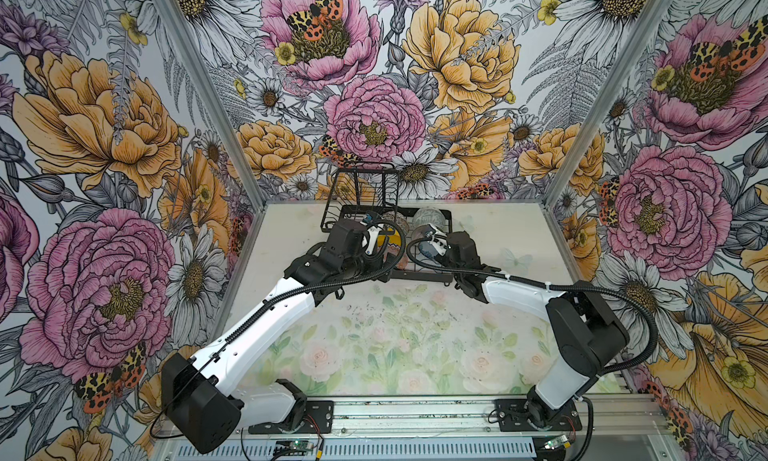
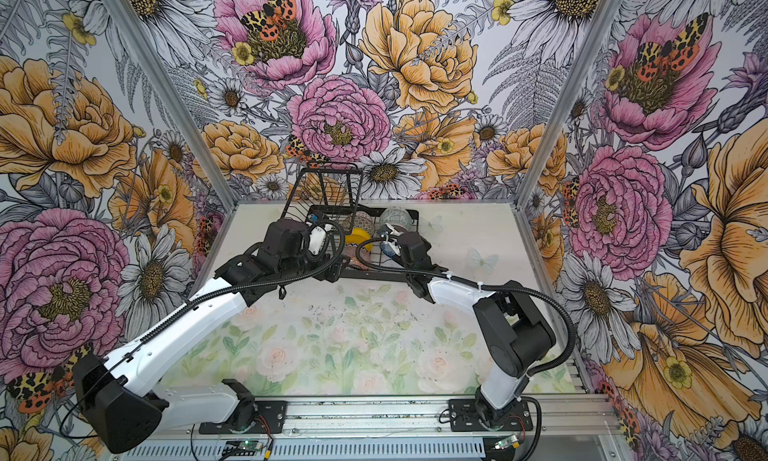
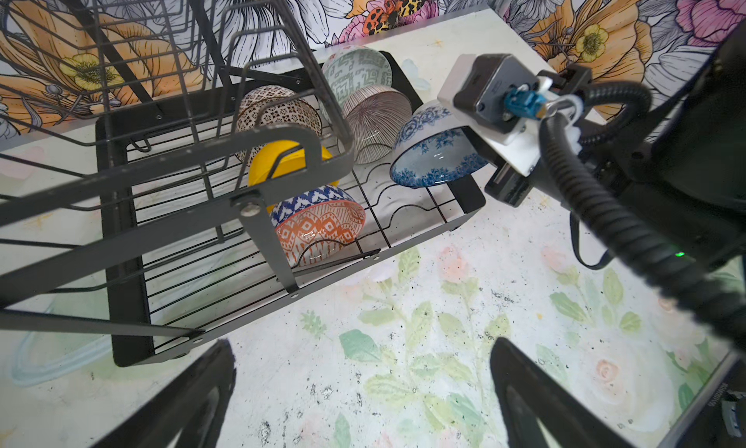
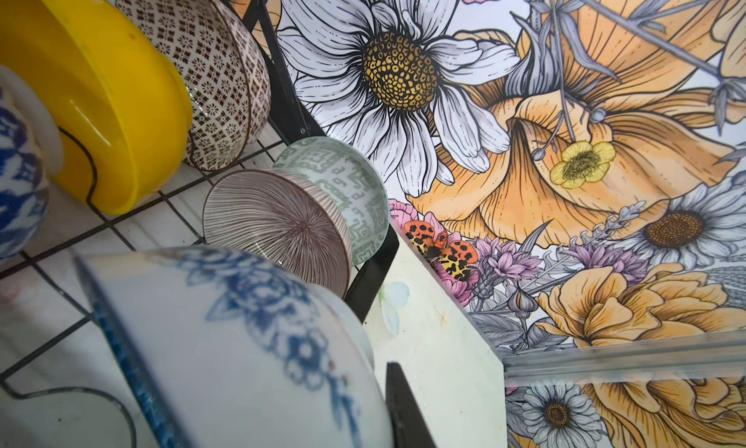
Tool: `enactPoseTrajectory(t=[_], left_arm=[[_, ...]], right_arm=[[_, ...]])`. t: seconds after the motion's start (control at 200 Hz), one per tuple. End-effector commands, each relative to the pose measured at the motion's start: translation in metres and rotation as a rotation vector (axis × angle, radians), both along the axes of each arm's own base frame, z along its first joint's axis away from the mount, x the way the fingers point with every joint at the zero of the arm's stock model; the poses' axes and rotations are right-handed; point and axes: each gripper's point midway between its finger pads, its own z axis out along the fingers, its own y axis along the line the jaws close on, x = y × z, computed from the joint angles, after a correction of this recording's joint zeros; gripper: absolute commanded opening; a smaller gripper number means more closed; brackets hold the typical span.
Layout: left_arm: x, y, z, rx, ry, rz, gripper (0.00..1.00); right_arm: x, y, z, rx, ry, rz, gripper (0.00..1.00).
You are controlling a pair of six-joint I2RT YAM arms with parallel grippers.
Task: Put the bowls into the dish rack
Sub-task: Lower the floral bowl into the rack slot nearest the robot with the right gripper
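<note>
We count five bowls (image 3: 319, 224) set in the dish rack (image 3: 129, 349); right jaws grip the sixth, blue floral bowl (image 3: 434, 163) there, unreleased; left jaws wide, empty.

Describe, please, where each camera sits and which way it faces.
Top views: high over the front, looking down and back at the black wire dish rack; both arms show whole.
Left wrist: on the left arm, looking past the open left pincer at the rack; the right pincer shows, gripping the blue-white floral bowl.
Right wrist: on the right arm, close over that bowl, facing the back wall; one finger shows.
Shared: both wrist views show the plain yellow bowl in the rack.
</note>
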Motion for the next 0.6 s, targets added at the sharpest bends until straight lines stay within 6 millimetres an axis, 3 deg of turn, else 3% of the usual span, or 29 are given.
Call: enactPoseTrajectory(t=[0.0, 0.595], left_arm=[[-0.002, 0.001, -0.003, 0.000, 0.004, -0.023, 0.99], [-0.003, -0.002, -0.008, 0.015, 0.007, -0.051, 0.99]], right_arm=[[0.012, 0.012, 0.028, -0.005, -0.172, 0.043, 0.00], [0.029, 0.028, -0.015, -0.229, -0.254, 0.130, 0.00]])
